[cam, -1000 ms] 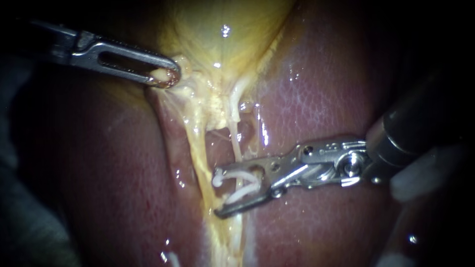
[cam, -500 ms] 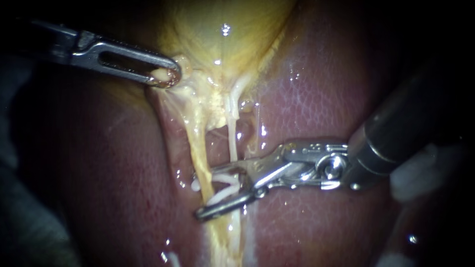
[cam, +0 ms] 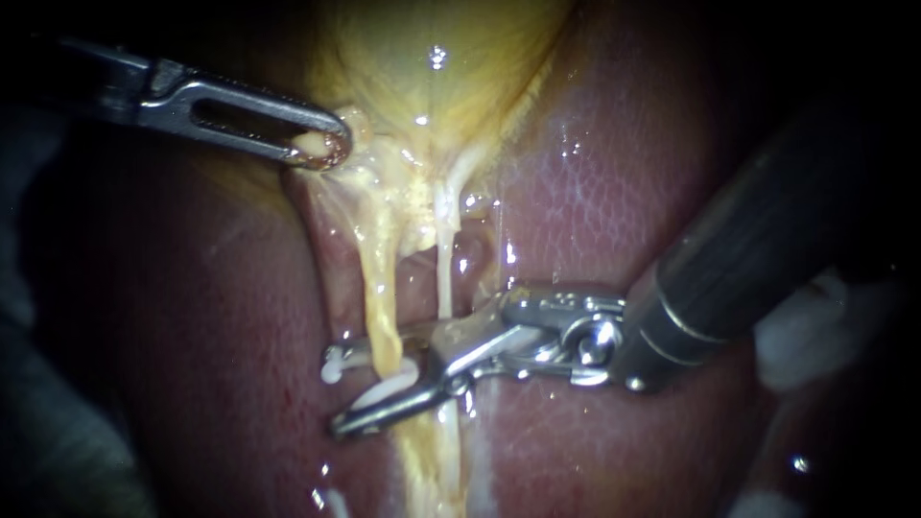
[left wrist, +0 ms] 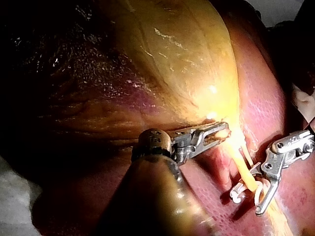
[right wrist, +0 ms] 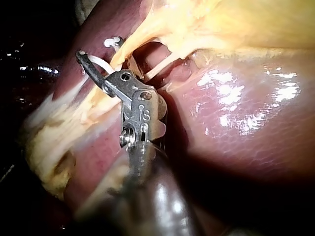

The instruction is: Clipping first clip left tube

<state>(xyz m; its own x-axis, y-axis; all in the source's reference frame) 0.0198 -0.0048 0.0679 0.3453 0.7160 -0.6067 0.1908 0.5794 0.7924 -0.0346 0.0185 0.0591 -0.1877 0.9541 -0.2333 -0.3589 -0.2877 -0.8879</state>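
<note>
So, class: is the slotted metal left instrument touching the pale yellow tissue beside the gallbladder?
Touching. Endoscope view: the left instrument clamps the tissue, which shows only at its tip.

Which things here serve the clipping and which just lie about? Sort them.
In the job: right instrument, clip in its jaws, left tube between them, left instrument gripping the gallbladder.
Lying about: liver, right tube, white material at the view's right edge.

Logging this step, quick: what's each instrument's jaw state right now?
Left instrument: shut on gallbladder tissue.
Right instrument: holding open clip astride left tube.
</note>
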